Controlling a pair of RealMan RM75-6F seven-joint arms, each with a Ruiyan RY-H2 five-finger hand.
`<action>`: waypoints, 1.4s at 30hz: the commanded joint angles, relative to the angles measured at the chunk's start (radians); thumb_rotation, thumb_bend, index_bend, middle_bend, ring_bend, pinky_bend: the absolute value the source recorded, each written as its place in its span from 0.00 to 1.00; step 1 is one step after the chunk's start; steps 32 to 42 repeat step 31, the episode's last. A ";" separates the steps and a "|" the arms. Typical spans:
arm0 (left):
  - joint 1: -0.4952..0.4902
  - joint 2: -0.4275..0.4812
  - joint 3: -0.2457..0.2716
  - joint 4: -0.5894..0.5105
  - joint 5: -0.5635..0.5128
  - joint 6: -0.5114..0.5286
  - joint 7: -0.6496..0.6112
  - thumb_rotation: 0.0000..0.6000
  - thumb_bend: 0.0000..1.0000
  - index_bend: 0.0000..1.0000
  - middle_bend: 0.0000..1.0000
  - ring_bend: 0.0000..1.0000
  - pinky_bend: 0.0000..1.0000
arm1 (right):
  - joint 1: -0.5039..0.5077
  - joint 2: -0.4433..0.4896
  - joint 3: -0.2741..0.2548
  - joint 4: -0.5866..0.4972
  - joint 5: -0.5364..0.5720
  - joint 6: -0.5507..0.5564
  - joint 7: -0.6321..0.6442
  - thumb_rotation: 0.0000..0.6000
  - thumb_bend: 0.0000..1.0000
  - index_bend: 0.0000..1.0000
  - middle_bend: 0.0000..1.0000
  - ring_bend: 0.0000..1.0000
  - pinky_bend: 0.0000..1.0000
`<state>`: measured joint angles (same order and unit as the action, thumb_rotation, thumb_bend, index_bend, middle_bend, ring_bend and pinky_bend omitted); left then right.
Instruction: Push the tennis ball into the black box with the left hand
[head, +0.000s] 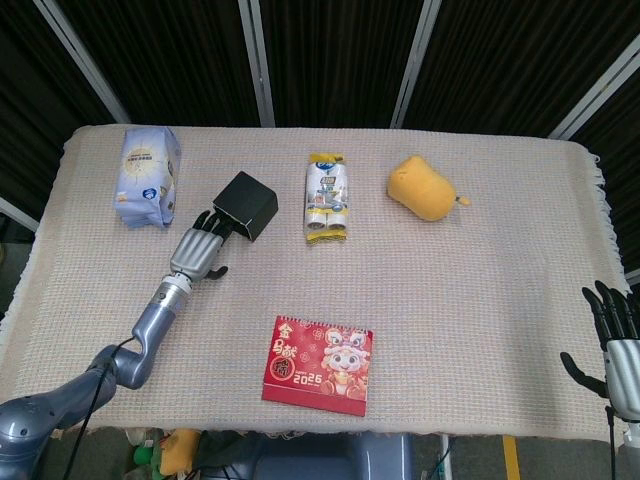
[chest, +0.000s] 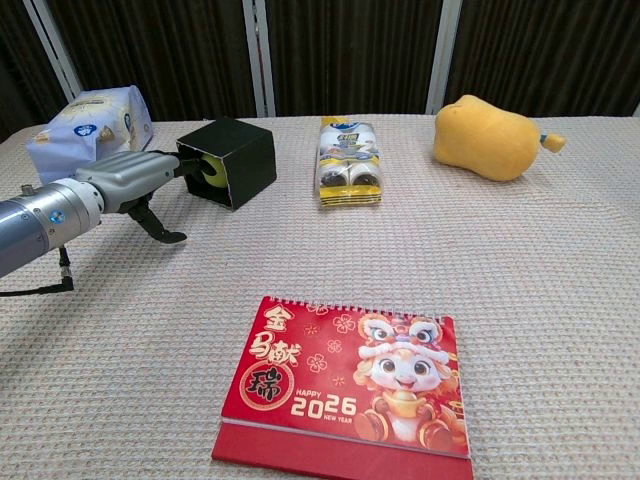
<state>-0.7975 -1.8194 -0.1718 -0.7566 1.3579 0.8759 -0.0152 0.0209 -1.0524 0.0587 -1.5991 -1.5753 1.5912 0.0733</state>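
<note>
chest view: one tennis ball (chest: 212, 172), inside one black box (chest: 236, 158)

Woven tablecloth (head: 450, 290) under calendar (head: 318, 359)

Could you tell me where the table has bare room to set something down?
The widest bare cloth lies right of the calendar, below the yellow plush, out to the right hand. A strip is also free between the snack pack and the calendar. It is crowded where the left hand meets the black box.
</note>
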 joint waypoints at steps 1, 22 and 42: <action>0.030 0.052 0.017 -0.087 0.014 0.038 0.013 1.00 0.19 0.11 0.15 0.04 0.05 | 0.001 -0.001 0.001 0.001 0.001 -0.001 -0.003 1.00 0.29 0.00 0.00 0.00 0.02; 0.642 0.556 0.270 -0.768 0.129 0.840 0.218 1.00 0.04 0.02 0.06 0.00 0.00 | 0.014 -0.048 0.004 0.023 -0.039 0.016 -0.037 1.00 0.29 0.00 0.00 0.00 0.00; 0.692 0.550 0.297 -0.764 0.213 0.892 0.273 1.00 0.03 0.01 0.05 0.00 0.00 | 0.026 -0.055 0.000 0.035 -0.039 -0.006 -0.044 1.00 0.29 0.00 0.00 0.00 0.00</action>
